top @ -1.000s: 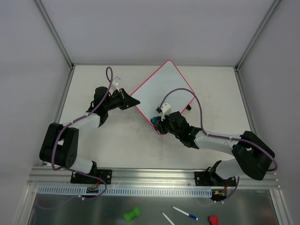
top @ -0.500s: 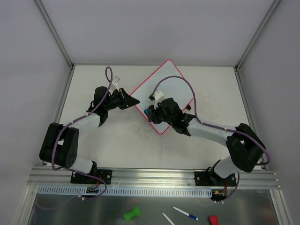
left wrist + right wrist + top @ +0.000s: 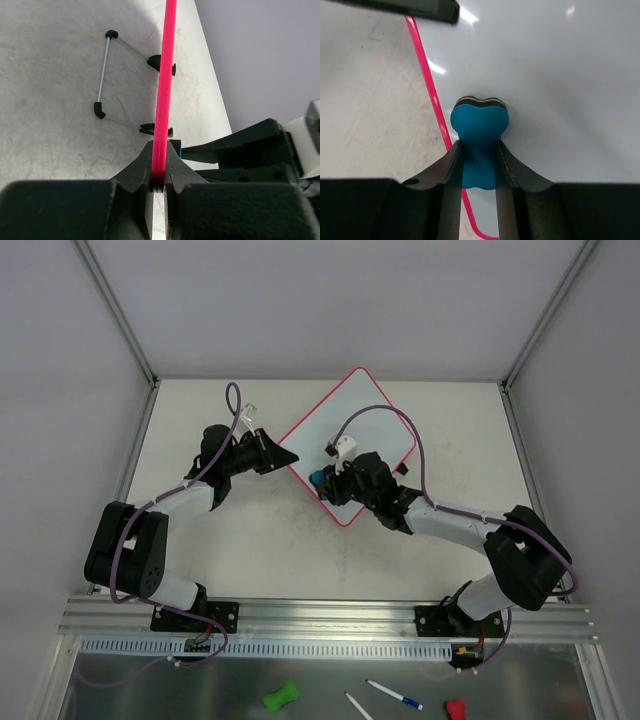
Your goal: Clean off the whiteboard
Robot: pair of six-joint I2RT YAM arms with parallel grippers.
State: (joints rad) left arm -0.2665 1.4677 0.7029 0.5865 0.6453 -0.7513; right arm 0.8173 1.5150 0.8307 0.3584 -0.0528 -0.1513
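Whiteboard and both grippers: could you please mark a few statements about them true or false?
1. The left gripper is clamped on the pink rim of the whiteboard. True.
2. The right gripper is open and holds nothing. False: it is shut on a blue eraser.
3. The blue eraser sits over the board's white face, close to the pink rim. True.
4. The whiteboard lies square to the edges of the table. False: it is turned like a diamond, one corner pointing to the far side.

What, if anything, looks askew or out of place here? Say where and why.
The whiteboard sits turned like a diamond, not square with the table edges; the left gripper pinches its pink rim. Nothing looks spilled or damaged.
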